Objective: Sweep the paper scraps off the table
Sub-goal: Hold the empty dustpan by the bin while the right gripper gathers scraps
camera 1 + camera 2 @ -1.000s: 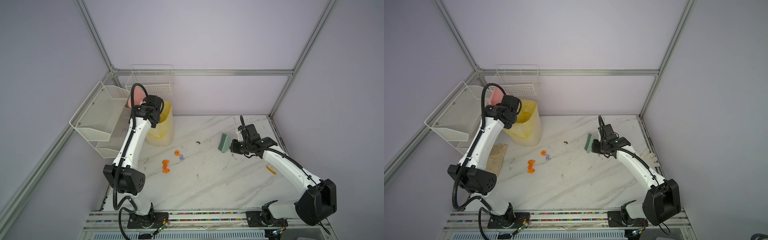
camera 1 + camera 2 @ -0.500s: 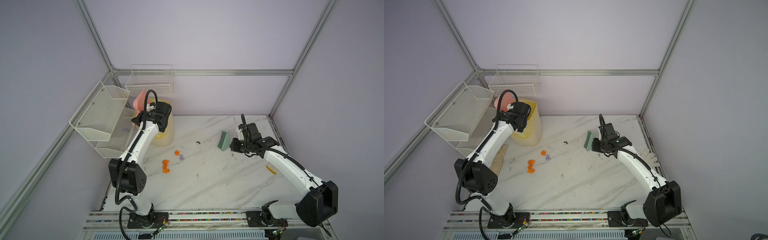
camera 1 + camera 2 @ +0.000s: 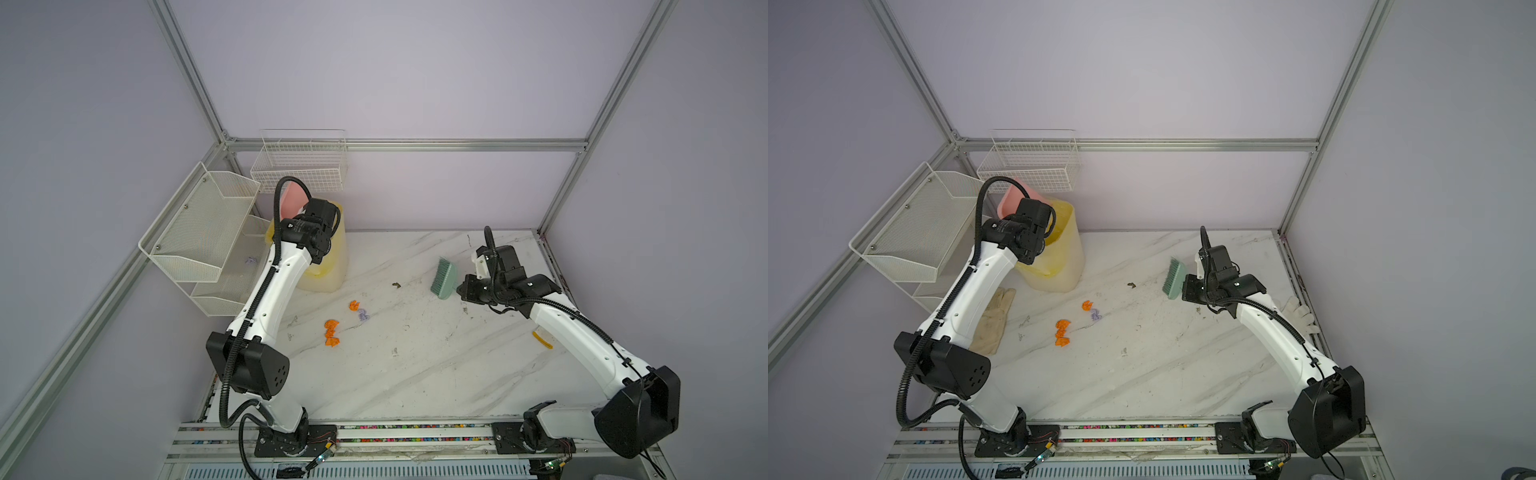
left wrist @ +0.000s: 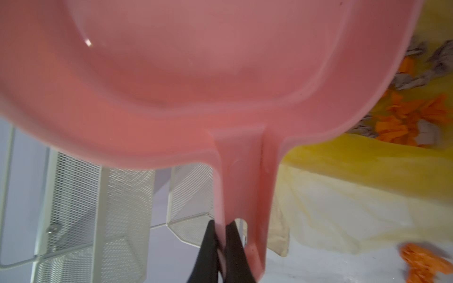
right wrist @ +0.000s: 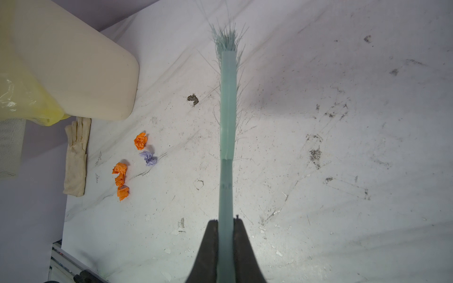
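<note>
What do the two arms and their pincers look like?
Both the left arm and the right arm have white tubular links and black joint housings. The big lower housing of the left one shows small round holes. A black cable runs along each arm. Small white marks sit on the black wrists. The left pincer and right pincer are black and tapered.

The bin (image 3: 328, 274) stands on the table (image 3: 415, 374) at its rear left corner, with the dustpan (image 3: 289, 203) over its mouth. Wire racks (image 3: 203, 241) hang left of and behind the bin. The paper scraps (image 3: 331, 324) lie clustered in front of the bin, left of centre. A glove (image 3: 994, 320) lies left of them at the edge. The brush (image 3: 444, 278) is right of centre, well apart from them. A strip (image 3: 542, 338) lies near the right edge.
</note>
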Robot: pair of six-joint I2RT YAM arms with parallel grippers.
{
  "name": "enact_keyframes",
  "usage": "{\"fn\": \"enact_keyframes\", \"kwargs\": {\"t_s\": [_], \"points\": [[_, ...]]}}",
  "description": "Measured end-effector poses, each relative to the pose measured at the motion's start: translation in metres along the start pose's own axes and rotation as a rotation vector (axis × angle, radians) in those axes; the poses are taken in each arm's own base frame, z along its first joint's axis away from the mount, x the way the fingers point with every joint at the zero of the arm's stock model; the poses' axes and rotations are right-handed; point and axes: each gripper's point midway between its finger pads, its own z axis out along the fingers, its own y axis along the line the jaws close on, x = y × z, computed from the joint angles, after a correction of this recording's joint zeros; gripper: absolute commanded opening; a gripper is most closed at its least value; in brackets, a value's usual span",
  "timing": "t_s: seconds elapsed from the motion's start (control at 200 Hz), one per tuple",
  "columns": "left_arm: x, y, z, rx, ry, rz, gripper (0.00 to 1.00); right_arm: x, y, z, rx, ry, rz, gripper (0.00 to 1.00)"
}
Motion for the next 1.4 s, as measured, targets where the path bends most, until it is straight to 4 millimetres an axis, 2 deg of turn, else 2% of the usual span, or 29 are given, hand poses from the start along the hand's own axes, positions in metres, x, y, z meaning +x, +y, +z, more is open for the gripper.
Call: {"fn": "enact_keyframes", "kwargs": {"t_s": [0.2, 0.365, 0.495, 0.67, 0.93, 1.21, 1.4], "points": [[0.008, -0.020, -0.023, 0.230, -0.026, -0.087, 0.00, 0.001, 0.013, 0.004, -0.072, 0.020, -0.010, 0.00], [0.014, -0.034, -0.045, 0.399, -0.046, -0.131, 0.00, 0.000, 0.032, 0.009, -0.151, 0.026, -0.013, 0.00], [0.015, -0.057, -0.058, 0.554, -0.037, -0.139, 0.00, 0.006, 0.058, 0.020, -0.208, 0.057, -0.035, 0.00], [0.013, -0.081, -0.078, 0.733, -0.036, -0.160, 0.00, 0.016, 0.095, 0.048, -0.264, 0.120, -0.076, 0.00], [0.012, -0.085, -0.097, 0.833, -0.060, -0.187, 0.00, 0.045, 0.140, 0.077, -0.347, 0.207, -0.101, 0.00], [0.012, -0.087, -0.100, 0.850, -0.061, -0.187, 0.00, 0.074, 0.187, 0.095, -0.445, 0.284, -0.119, 0.00], [0.012, -0.088, -0.101, 0.861, -0.061, -0.186, 0.00, 0.107, 0.215, 0.115, -0.492, 0.370, -0.130, 0.00]]}}
